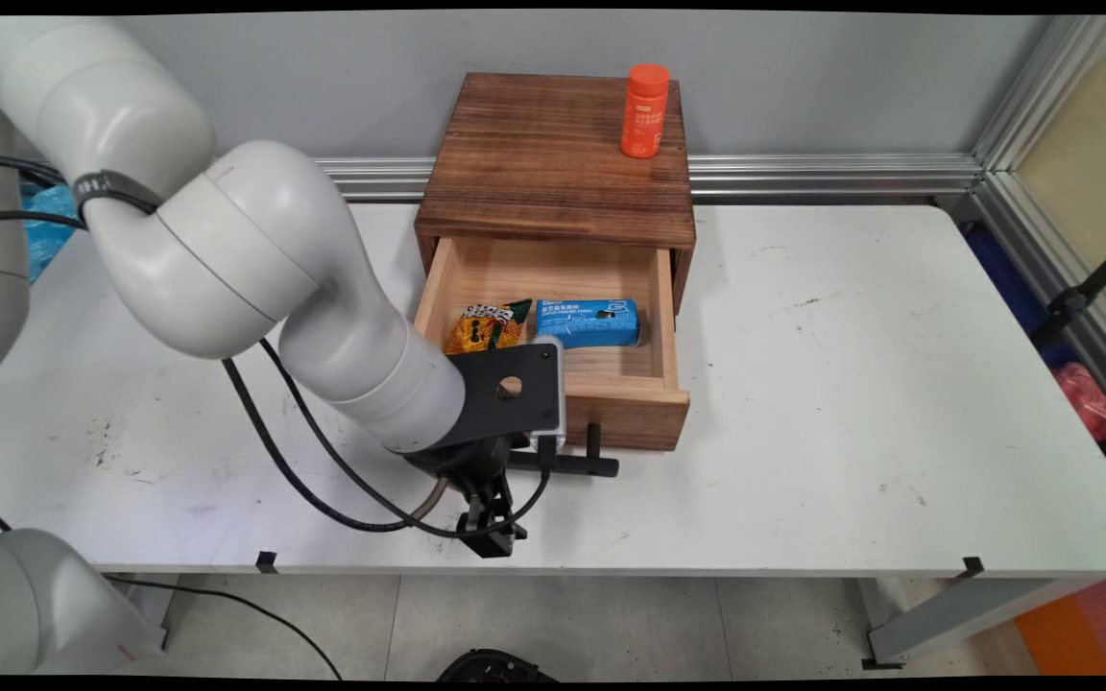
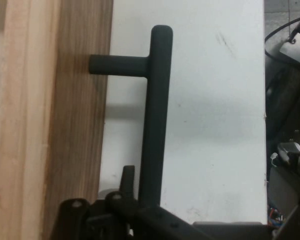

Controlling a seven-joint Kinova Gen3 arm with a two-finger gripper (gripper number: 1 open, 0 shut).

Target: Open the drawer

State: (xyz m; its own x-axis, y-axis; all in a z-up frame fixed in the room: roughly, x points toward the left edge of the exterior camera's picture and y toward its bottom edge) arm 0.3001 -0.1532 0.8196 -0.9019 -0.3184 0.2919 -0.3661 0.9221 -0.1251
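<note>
Main view: the black two-finger end effector (image 1: 488,523) sits at lower centre, just beside the black bar handle (image 1: 580,464) of the open light-wood drawer (image 1: 637,403). The arm's wrist blocks the drawer's near left corner. Inside lie a yellow snack packet (image 1: 486,325) and a blue box (image 1: 588,322). An orange bottle (image 1: 645,110) stands on the dark wooden cabinet (image 1: 553,158), upper centre.

Hand view: the handle (image 2: 155,115) runs vertically at centre, over the white bench (image 2: 215,125); whether the fingers are clenched on it cannot be told.
</note>
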